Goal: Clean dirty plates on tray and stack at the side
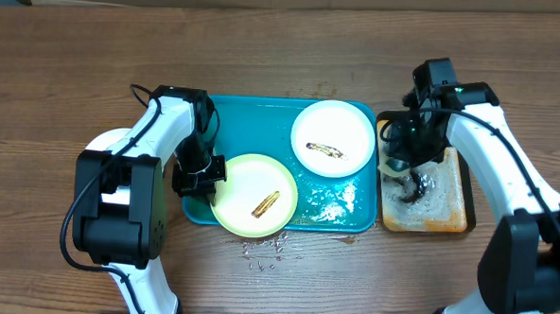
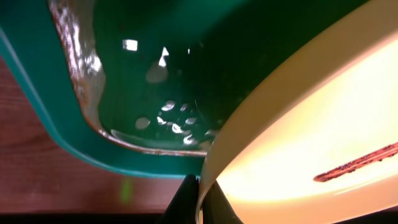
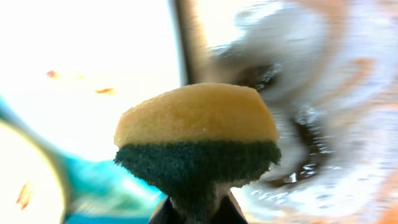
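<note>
The large teal-blue rectangular plastic tray (image 1: 253, 127) has bare wet floor at back-left and front-right. A round pale yellow-green plate (image 1: 255, 196) fills its front-left, a round white plate (image 1: 333, 138) its back-right. The left gripper (image 1: 206, 173), pinching the yellow-green plate, blocks its left rim. The right gripper (image 1: 412, 177), clamping a yellow-and-green sponge (image 3: 196, 134), hangs just right.

No text, label, brand, number or sign can be read in any of the three views; no printed surface is shown legibly.

L wrist: pale plate (image 2: 298, 143) cut off at right & bottom edges; R wrist: backgrd behind sponge (image 3: 198, 140) blurred, right claw (image 3: 198, 210) mostly out of frame
</note>
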`<state>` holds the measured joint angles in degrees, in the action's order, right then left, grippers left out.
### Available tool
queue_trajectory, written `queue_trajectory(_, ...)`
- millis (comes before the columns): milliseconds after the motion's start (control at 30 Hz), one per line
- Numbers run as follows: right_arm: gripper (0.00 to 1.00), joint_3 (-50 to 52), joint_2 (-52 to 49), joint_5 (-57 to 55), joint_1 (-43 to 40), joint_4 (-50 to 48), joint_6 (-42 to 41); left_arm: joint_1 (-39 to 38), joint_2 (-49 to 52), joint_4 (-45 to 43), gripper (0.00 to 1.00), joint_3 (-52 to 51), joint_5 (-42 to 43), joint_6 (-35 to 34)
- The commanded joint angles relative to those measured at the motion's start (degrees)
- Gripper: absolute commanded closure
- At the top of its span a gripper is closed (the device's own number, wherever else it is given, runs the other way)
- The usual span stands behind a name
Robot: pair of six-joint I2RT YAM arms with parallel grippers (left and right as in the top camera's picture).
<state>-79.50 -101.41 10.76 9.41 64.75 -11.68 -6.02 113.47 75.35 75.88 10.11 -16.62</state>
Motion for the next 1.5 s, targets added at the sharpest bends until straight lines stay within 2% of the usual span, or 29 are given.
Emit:
queue_trajectory(0,0.96,-1.1,1.6,12.0,5.3,-0.4,2.8,-0.4,-1.2,-1.0,0.96,-0.3,0.5,-1.4)
queue_trajectory(200,0.96,-0.2,0.4,12.9,16.7,-7.1,2.0,-0.4,-1.2,-1.8,0.96,-0.3,0.5,-1.4)
queue_trajectory(400,0.96,2.0,-2.6,12.2,28.1,-17.8,-8.1,-0.5,-1.2,-1.8,0.96,-0.3,0.5,-1.4)
queue_trajectory(533,0.96,3.3,-4.7,7.2,33.5,-23.0,-14.3,-0.4,-1.2,-1.8,0.96,-0.3,0.5,-1.4)
queue_trajectory(1000,0.96,3.4,-12.5,5.8,39.8,-31.6,-20.1,-0.5,-1.2,-1.9,0.96,-0.3,0.5,-1.4)
queue_trajectory(1233,0.96,3.4,-16.4,4.5,39.7,-30.1,-20.1,-0.5,-1.2,-1.8,0.96,-0.3,0.5,-1.4)
queue_trajectory(1467,0.96,3.4,-16.7,-11.1,37.0,-23.1,-18.9,-0.5,-1.2,-2.0,0.96,-0.9,0.1,-1.4)
